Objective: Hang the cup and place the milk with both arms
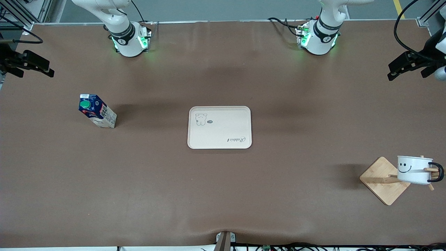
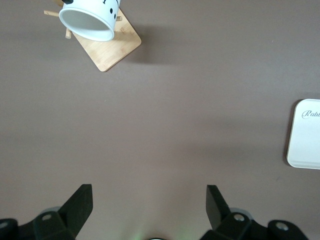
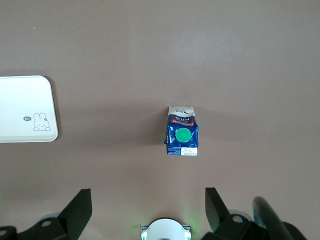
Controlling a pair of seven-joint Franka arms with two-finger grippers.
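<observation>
The cup (image 1: pixel 414 169) hangs by its black handle on a peg of a wooden rack (image 1: pixel 383 181) near the left arm's end of the table. It also shows in the left wrist view (image 2: pixel 87 22). The milk (image 1: pixel 97 111) stands upright on the table toward the right arm's end, and shows in the right wrist view (image 3: pixel 181 132). My left gripper (image 1: pixel 392 71) is open and empty, high over the left arm's end of the table, and shows in its own wrist view (image 2: pixel 149 192). My right gripper (image 1: pixel 47 68) is open and empty, high over the right arm's end of the table, and shows in its own wrist view (image 3: pixel 148 195).
A cream tray (image 1: pixel 219 144) with a small animal print lies at the table's middle, between the milk and the rack. Its edge shows in both wrist views (image 2: pixel 305 135) (image 3: pixel 25 107). The rack's square base (image 2: pixel 112 47) sits near the table's front edge.
</observation>
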